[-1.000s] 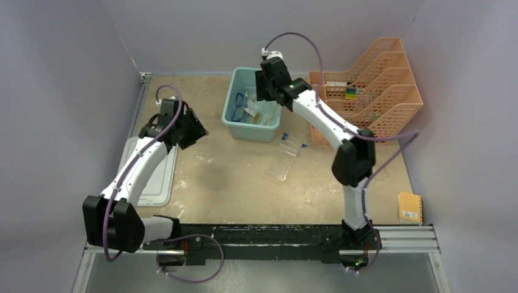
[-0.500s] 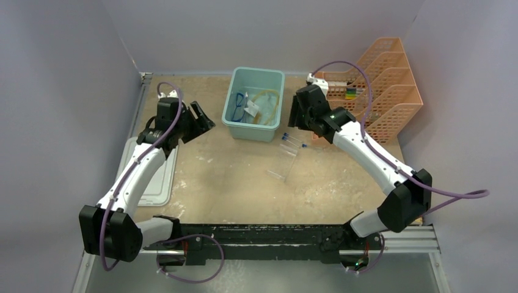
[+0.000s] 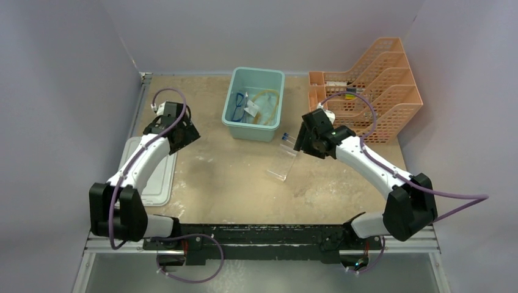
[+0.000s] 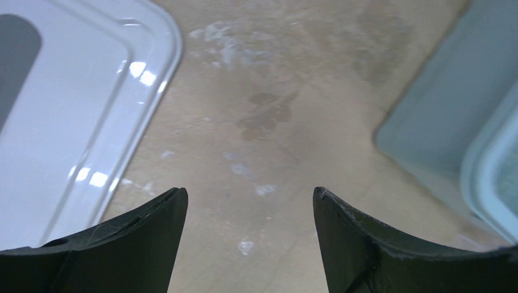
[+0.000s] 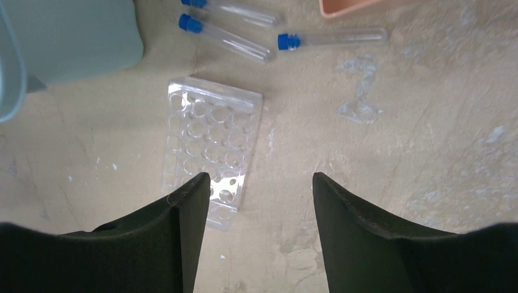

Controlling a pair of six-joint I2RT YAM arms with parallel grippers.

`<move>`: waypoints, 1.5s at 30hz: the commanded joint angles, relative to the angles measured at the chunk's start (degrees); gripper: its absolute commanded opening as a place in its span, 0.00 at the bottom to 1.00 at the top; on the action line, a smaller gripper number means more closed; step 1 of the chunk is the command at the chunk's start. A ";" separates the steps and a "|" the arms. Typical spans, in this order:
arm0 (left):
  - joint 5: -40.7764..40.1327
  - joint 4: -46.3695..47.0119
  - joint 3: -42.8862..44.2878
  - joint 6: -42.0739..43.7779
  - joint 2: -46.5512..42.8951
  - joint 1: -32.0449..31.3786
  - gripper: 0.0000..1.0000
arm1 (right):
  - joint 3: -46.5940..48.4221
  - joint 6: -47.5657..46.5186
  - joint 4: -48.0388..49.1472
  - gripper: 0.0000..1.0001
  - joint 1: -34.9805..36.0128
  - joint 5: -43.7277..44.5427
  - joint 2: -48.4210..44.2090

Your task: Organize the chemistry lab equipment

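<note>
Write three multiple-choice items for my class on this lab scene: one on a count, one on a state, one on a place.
1. How many blue-capped tubes lie loose near the clear rack? A one; B two; C three.
2. How is the right claw? A open and empty; B shut on a tube; C shut on the rack.
3. Where are the blue-framed goggles? A on the clear rack; B in the teal bin; C in the right claw.
Answers: 1 C, the right wrist view shows three blue caps. 2 A, it stands wide with nothing in it. 3 B, they lie inside the bin.
</note>
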 commanded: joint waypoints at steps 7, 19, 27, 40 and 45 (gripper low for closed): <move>1.61 0.45 3.97 5.19 12.96 9.05 0.78 | -2.22 0.31 4.50 0.64 -0.27 -0.40 -3.28; 7.86 4.66 2.51 12.71 21.48 18.82 0.88 | -1.15 -5.46 9.77 0.64 -2.69 1.25 0.20; 16.09 6.73 -0.80 9.07 18.06 18.75 0.62 | 0.72 -7.26 11.05 0.64 -3.42 0.65 4.69; 24.50 8.75 -3.39 0.50 18.33 18.51 0.40 | 5.01 -10.35 12.90 0.64 -6.56 -1.31 10.61; 25.92 10.46 -1.05 -0.62 20.89 17.72 0.32 | 6.26 -11.39 13.48 0.63 -7.45 -2.30 12.21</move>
